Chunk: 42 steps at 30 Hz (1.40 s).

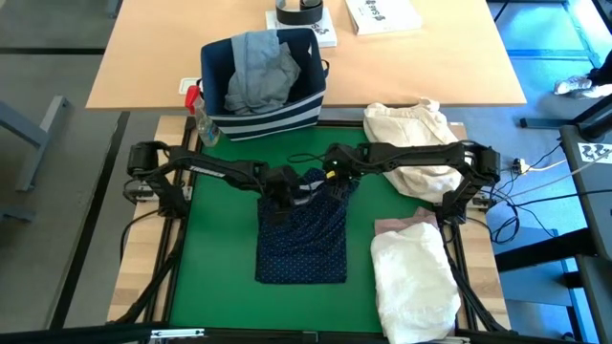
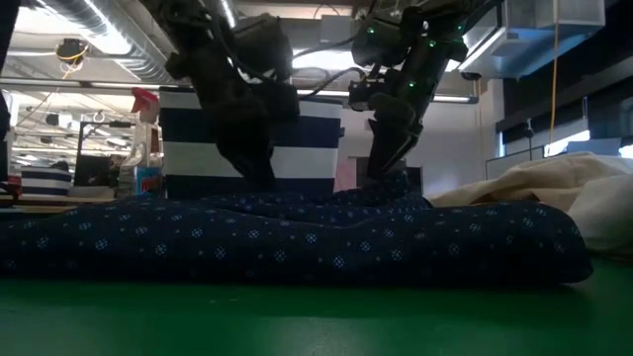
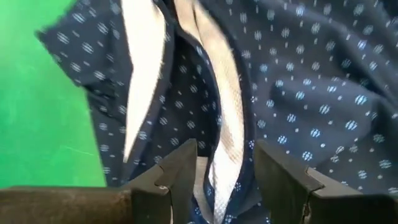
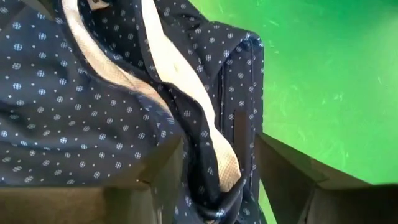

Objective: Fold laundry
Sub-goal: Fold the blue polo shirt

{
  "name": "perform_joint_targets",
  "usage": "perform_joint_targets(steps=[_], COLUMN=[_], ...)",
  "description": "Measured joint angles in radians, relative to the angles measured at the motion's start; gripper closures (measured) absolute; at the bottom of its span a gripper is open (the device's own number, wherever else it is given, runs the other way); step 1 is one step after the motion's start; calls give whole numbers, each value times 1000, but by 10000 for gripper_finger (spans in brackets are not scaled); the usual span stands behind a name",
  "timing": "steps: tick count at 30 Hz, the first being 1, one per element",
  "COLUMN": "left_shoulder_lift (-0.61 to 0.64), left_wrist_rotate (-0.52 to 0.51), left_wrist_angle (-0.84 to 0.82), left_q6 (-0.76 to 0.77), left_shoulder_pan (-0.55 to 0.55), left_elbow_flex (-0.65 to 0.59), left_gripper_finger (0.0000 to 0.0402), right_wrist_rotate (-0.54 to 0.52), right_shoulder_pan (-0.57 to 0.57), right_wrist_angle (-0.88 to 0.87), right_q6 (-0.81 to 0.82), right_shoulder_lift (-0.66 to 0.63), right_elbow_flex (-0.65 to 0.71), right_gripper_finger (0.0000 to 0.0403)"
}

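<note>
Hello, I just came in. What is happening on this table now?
Two dark robot arms are folding laundry. Both the left gripper and the right gripper are open at the top edge of the navy white-dotted shirt, with cloth between their fingers. The shirt lies folded on the green mat. A white shirt lies beside it.

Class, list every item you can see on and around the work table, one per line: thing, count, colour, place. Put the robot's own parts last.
navy white-dotted shirt: one, navy, folded, green mat centre
white shirt: one, white, mat's near right
pale pink top: one, pink, under the white shirt
cream cloth bundle: one, cream, mat's far right
striped fabric bin: one, navy and white, behind the mat
light grey jeans: one, grey, inside the bin
spray bottle: one, red-topped, left of the bin
left gripper: one, dark, open, at the shirt's collar
right gripper: one, dark, open, around the collar edge
</note>
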<state>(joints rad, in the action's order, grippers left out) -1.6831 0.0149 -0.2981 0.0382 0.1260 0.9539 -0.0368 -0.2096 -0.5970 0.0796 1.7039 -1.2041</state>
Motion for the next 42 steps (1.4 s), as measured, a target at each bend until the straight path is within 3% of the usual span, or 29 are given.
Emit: perform_joint_targets(steps=[8, 15, 17, 24, 29, 32, 37, 42], left_shoulder_lift=[-53, -21, 11, 118, 130, 130, 130, 130], left_wrist_rotate=[33, -9, -46, -116, -125, -111, -102, -102], left_wrist_angle=[7, -31, -53, -100, -143, -144, -135, -131], left_q6=[-88, -120, -122, -98, -71, -71, -72, -74], left_shoulder_pan=[7, 12, 18, 91, 137, 145, 140, 140], left_elbow_flex=[0, 29, 52, 74, 74, 74, 74, 74], left_gripper_finger=[261, 376, 393, 399, 397, 399, 398, 398], right_wrist_rotate=[1, -5, 2, 74, 107, 96, -32, 6], right_shoulder_pan=[0, 0, 0, 1, 1, 0, 0, 0], right_wrist_angle=[-7, -15, -16, -18, -44, -43, 12, 118], right_q6=[-6, -9, -20, -100, -116, -129, -134, -137], right_shoulder_lift=[0, -10, -32, -142, -137, -121, -109, -94], right_elbow_flex=[0, 0, 1, 1, 10, 50, 98, 131], right_gripper_finger=[203, 204, 204, 204, 204, 204, 204, 213])
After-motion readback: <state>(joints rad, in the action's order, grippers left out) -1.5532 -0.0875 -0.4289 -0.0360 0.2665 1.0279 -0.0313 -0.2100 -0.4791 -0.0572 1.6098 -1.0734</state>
